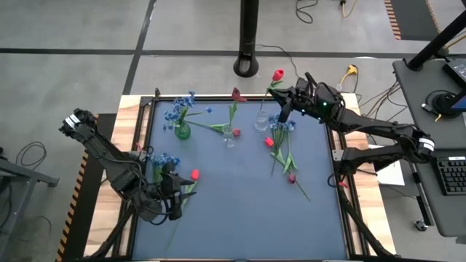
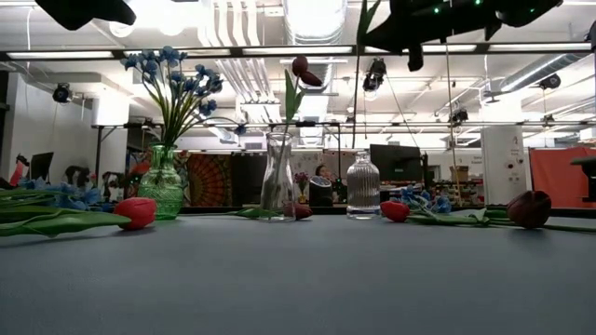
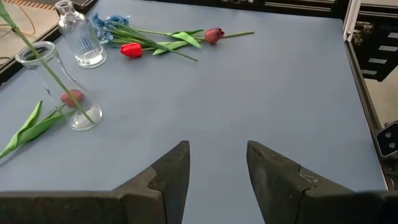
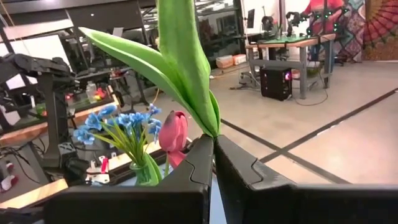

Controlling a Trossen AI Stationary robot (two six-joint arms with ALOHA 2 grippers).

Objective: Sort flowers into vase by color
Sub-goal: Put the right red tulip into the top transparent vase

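My right gripper (image 1: 285, 98) is over the table's far edge and shut on a red flower whose bud (image 1: 277, 75) lies past that edge. A green vase (image 1: 182, 131) holds blue flowers (image 2: 172, 79). One red tulip (image 2: 303, 73) stands in a clear vase (image 2: 277, 181), and beside it is a ribbed clear vase (image 2: 362, 186). More red and blue flowers (image 1: 282, 149) lie flat on the mat at right centre. Near the table's left side, my left gripper (image 3: 217, 180) hangs open with nothing between its fingers. Beside it lie blue flowers (image 1: 164, 160) and a red bud (image 1: 195, 175). My right gripper pinches the red flower's green stem at the point where its long leaves branch off (image 4: 213, 127). The fingers come nearly level from the table's right side. The leaves rise above the fingers, a thin length of stem (image 2: 357, 88) hangs below, and the flower is lifted clear.
The blue mat (image 1: 240, 211) is mostly bare in its near half. A black pole's round base (image 1: 247, 67) stands on the floor beyond the far edge. Wooden borders and cables run along both sides of the table.
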